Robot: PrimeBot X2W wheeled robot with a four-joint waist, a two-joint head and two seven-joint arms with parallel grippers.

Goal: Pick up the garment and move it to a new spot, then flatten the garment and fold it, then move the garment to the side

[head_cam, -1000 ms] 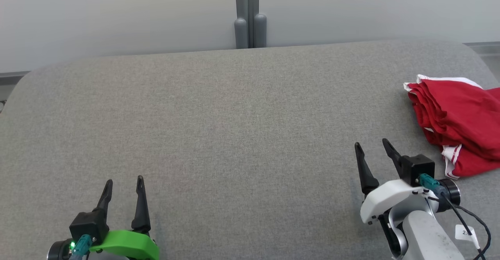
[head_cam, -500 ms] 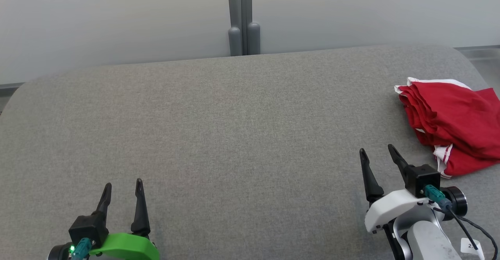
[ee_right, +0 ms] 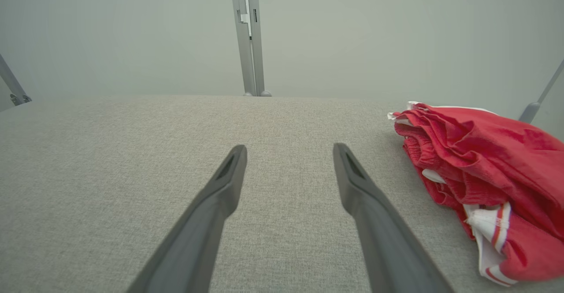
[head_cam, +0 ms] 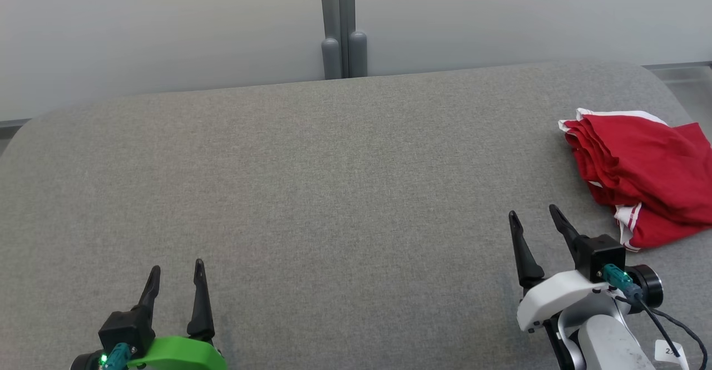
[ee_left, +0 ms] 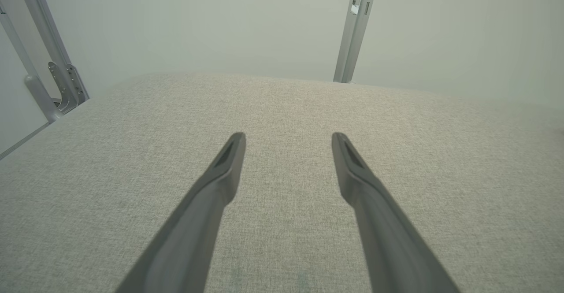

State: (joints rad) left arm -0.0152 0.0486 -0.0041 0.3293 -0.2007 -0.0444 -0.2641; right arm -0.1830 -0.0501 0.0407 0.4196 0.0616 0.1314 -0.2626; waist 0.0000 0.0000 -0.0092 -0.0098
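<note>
**Red garment (head_cam: 645, 175) heaped at the bench's (head_cam: 334, 192) right edge**

Nearest, the left gripper (head_cam: 177, 266) and right gripper (head_cam: 532, 211) were both released and empty. Beyond the right gripper, apart from it, the garment lay crumpled, its long axis running near-to-far, with the white striped hem nearest.

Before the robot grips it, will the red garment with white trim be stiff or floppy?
The red garment lies crumpled in soft folds, so it will probably hang limp and unfold when lifted. It looks thin, so likely light. Pushed across the gray fabric surface, it may bunch.
</note>
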